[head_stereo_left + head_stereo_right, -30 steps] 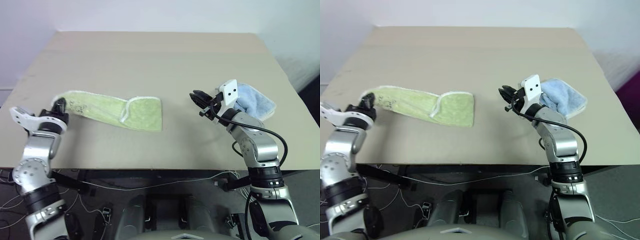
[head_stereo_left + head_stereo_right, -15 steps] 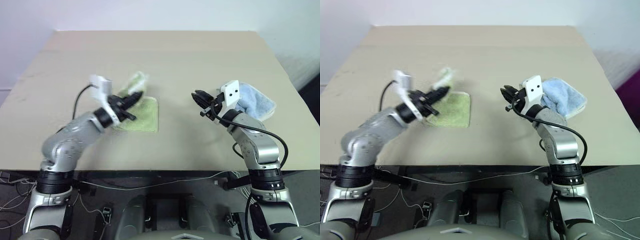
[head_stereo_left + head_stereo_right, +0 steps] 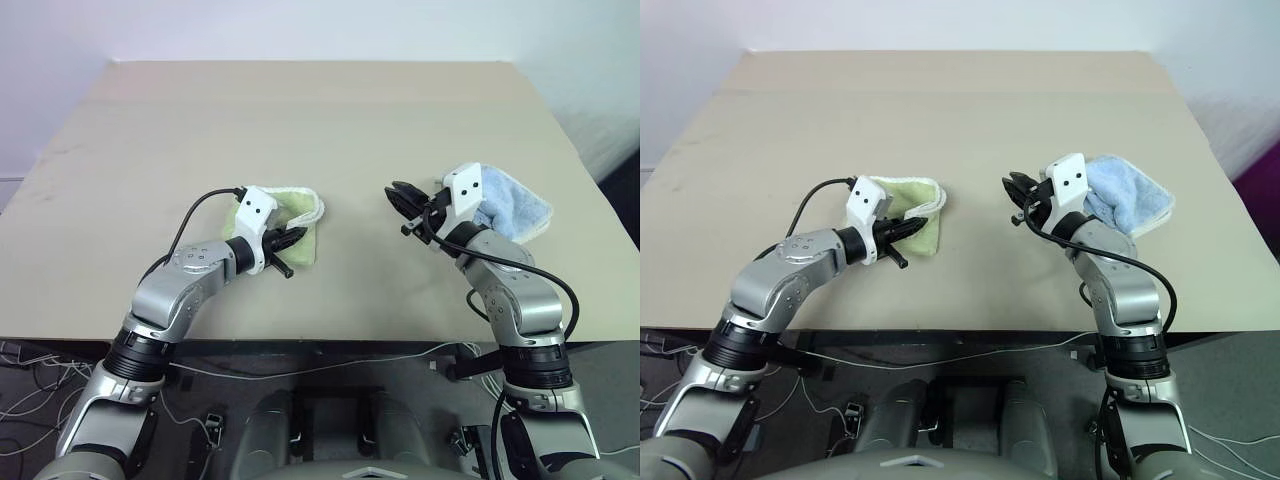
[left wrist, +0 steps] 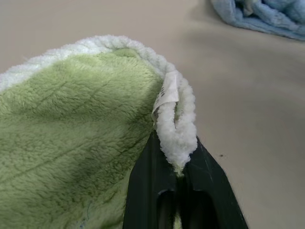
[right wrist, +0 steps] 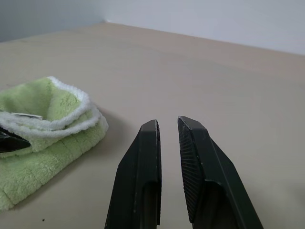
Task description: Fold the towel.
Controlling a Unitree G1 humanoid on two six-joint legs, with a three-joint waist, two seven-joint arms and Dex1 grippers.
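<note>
Left eye view: the towel [image 3: 287,226] lies folded over itself at about 9 o'clock from the table's [image 3: 330,120] centre, with the left gripper [image 3: 288,243] at its near edge. The right gripper [image 3: 402,199] hovers at 3 o'clock of the towel, well apart, with the blue towel [image 3: 510,205] just behind it.

Left wrist view: the black fingers [image 4: 147,188] pinch the white edging beside the loop tag [image 4: 166,96] — the carried edge is not yet released. To do this well, I judge, lower the edge flush over the layer beneath, align the borders, then let go.

Right wrist view: its fingers [image 5: 139,176] stand slightly parted, holding nothing — free to press the crease.
</note>
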